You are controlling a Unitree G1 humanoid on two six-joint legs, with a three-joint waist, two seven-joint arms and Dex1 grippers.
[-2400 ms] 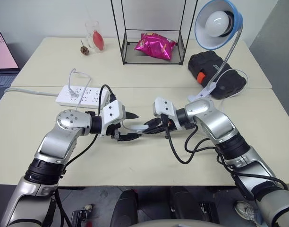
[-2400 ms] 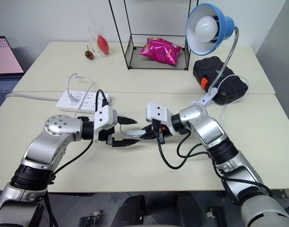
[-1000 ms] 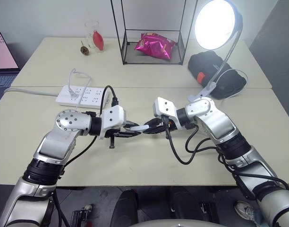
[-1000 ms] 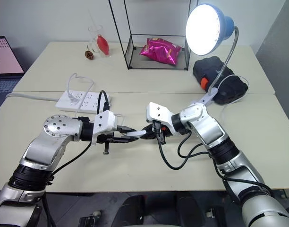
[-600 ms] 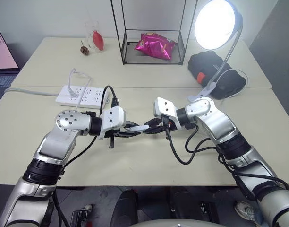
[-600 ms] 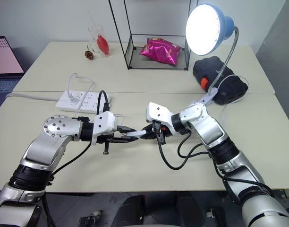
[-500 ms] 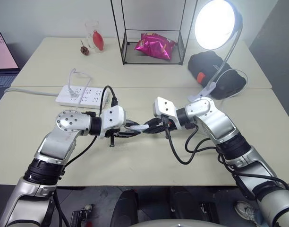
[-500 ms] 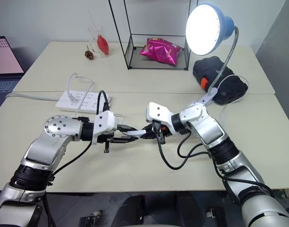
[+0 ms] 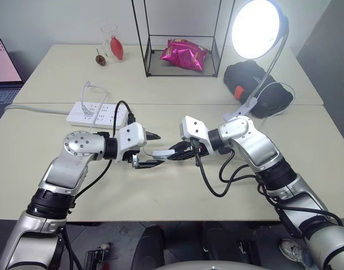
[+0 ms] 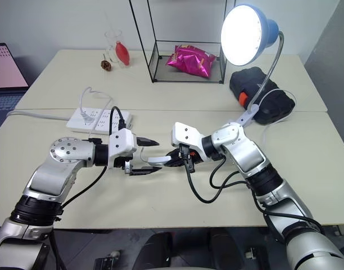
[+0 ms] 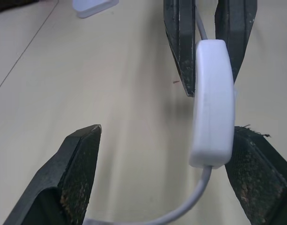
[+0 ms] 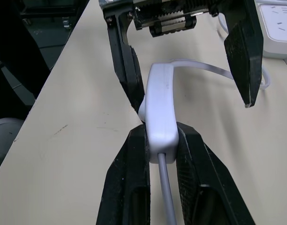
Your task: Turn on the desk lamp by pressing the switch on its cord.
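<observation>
One pink snack bag (image 9: 185, 54) lies inside the wire frame (image 9: 182, 72); right fingers (image 12: 134, 178) pinch the switch (image 12: 160, 110), left fingers (image 11: 82, 173) spread.

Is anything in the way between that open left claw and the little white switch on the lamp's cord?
Nothing visible: the switch sits right between the left gripper's spread fingers, held by the right gripper.
</observation>
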